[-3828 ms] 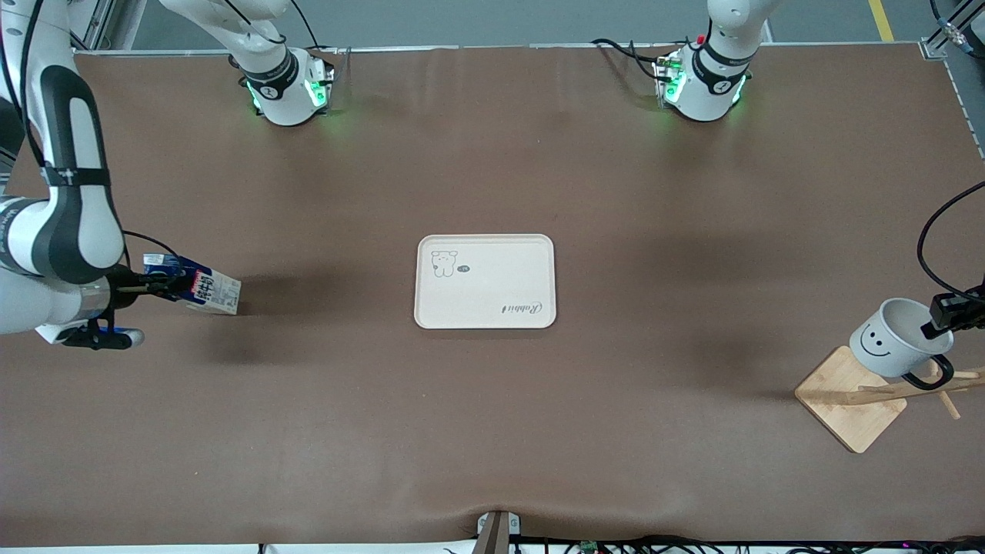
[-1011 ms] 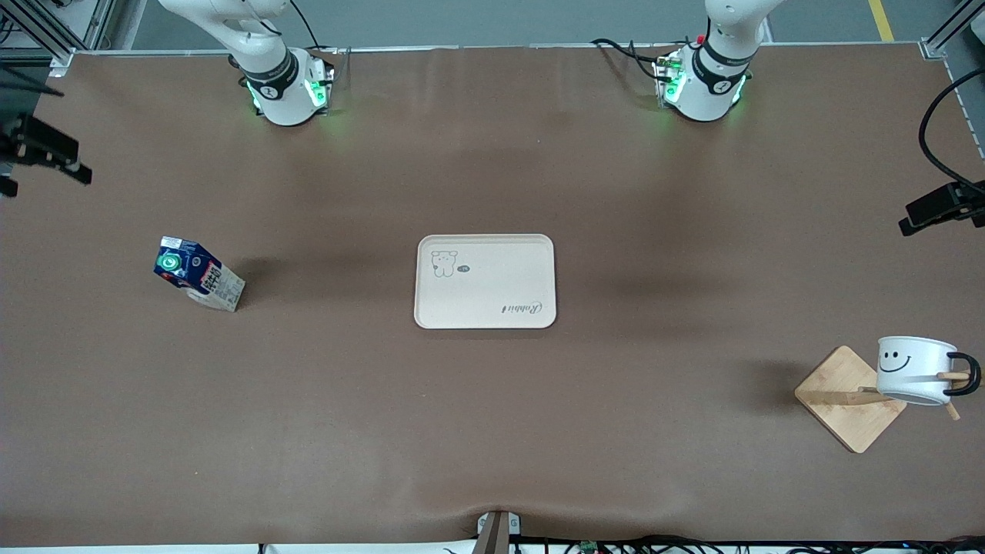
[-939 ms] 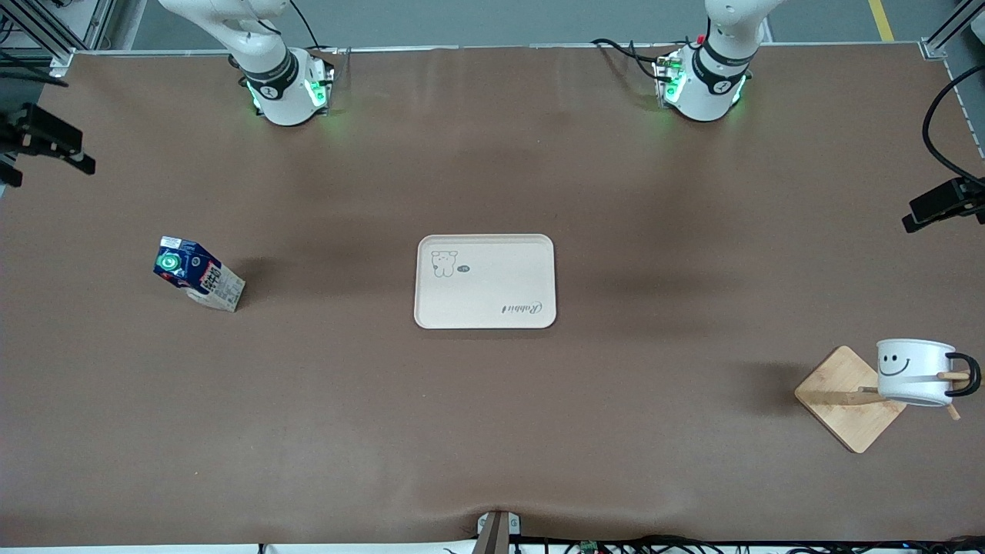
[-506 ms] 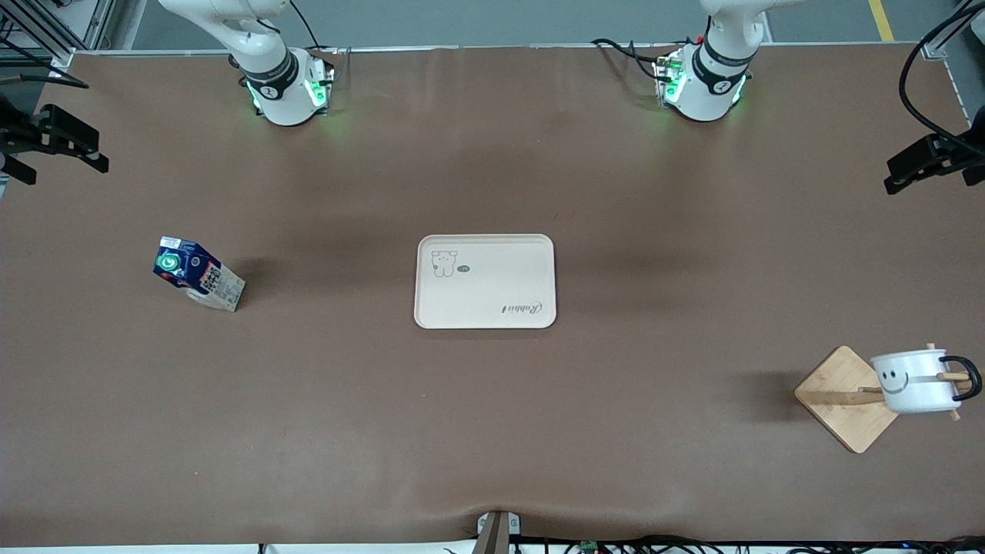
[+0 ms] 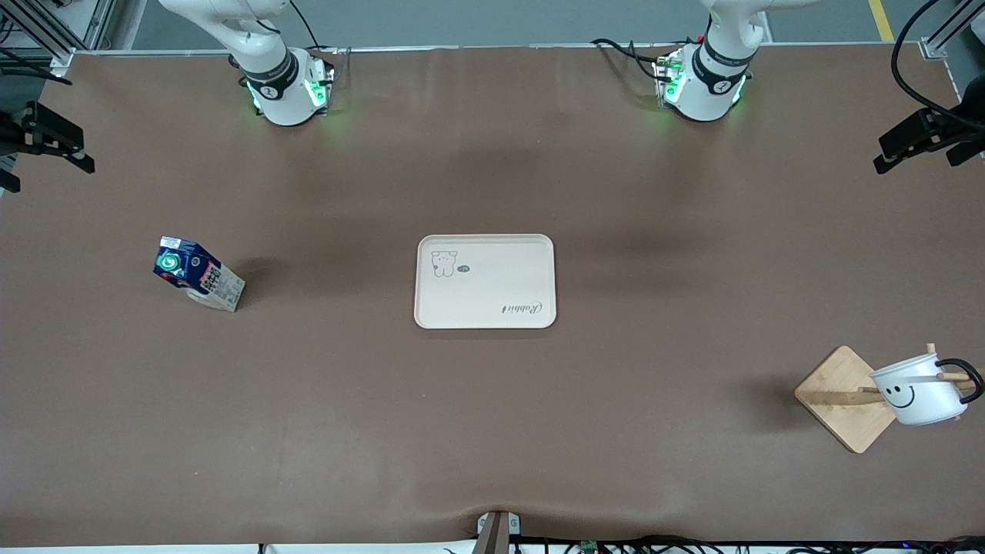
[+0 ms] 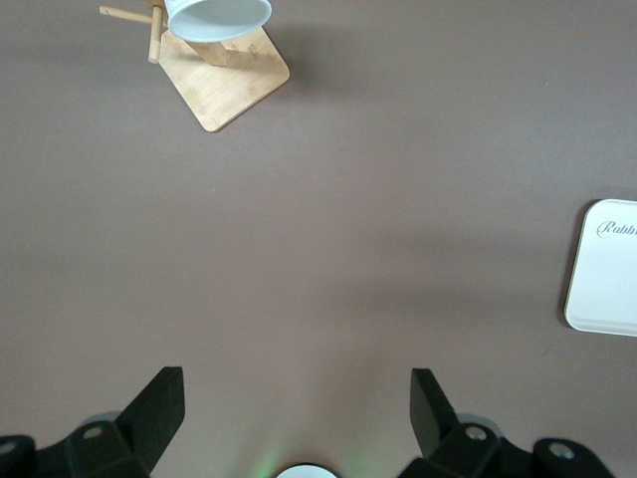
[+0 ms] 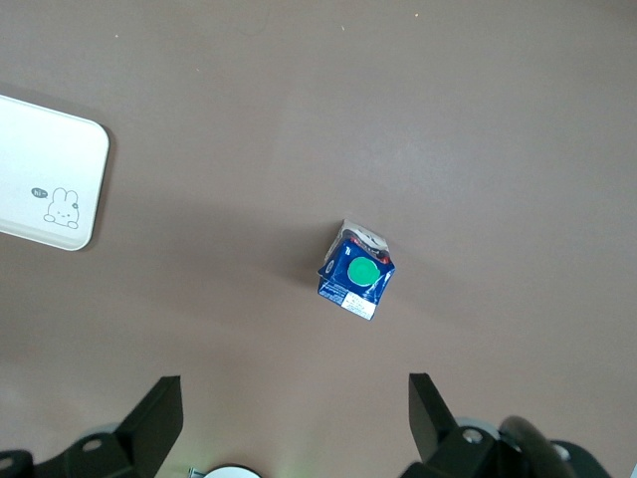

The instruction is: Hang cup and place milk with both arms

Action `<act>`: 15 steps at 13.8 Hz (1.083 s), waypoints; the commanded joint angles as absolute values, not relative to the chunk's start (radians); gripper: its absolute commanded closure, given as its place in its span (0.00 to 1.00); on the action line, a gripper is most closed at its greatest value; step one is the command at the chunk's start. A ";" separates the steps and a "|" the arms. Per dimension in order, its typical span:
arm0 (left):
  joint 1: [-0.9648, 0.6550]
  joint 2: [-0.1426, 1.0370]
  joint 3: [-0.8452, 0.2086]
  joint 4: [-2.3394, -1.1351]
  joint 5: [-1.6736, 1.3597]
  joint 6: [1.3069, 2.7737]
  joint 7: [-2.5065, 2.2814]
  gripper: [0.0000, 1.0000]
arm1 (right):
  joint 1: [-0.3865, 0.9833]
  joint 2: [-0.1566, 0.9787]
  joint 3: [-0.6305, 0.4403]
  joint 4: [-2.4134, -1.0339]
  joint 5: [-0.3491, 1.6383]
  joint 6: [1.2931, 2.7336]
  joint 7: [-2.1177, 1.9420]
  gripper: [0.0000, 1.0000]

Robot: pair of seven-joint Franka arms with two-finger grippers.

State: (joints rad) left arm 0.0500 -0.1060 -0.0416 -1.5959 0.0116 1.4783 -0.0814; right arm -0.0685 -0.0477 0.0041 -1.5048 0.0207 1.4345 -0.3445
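front view: your brown desk (image 5: 492, 431) carries a white tray (image 5: 485, 282) at its middle. the milk (image 5: 198, 275) stands upright toward the right arm's end; the cup (image 5: 919, 389) hangs tilted on the wooden rack (image 5: 849, 397) toward the left arm's end. left claw (image 5: 919, 138) and right claw (image 5: 46, 138) hover over the desk's ends.

left wrist view: you see the left claw (image 6: 294, 418) spread, empty.

right wrist view: the right claw (image 7: 291, 418) is spread above the milk (image 7: 356, 271).

one cup (image 5: 916, 391); one milk (image 5: 197, 274); one tray (image 5: 485, 282); one wooden rack (image 5: 849, 398); two arms; two grippers: left gripper (image 5: 919, 138), right gripper (image 5: 42, 142)

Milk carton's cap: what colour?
Green, on the dark blue milk carton; the right wrist view shows it best.
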 commanded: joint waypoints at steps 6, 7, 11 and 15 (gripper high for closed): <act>0.041 -0.118 -0.074 -1.628 0.015 1.474 -0.095 0.00 | -0.075 -0.038 0.015 -1.482 0.014 1.378 -0.158 0.00; 0.041 -0.118 -0.077 -1.625 0.015 1.474 -0.094 0.00 | -0.074 -0.037 0.015 -1.482 0.014 1.378 -0.160 0.00; 0.040 -0.089 -0.080 -1.568 0.015 1.474 -0.095 0.00 | -0.067 -0.034 0.018 -1.477 0.006 1.379 -0.160 0.00; 0.035 -0.060 -0.081 -1.532 0.017 1.473 -0.097 0.00 | -0.075 -0.035 0.014 -1.477 0.014 1.378 -0.158 0.00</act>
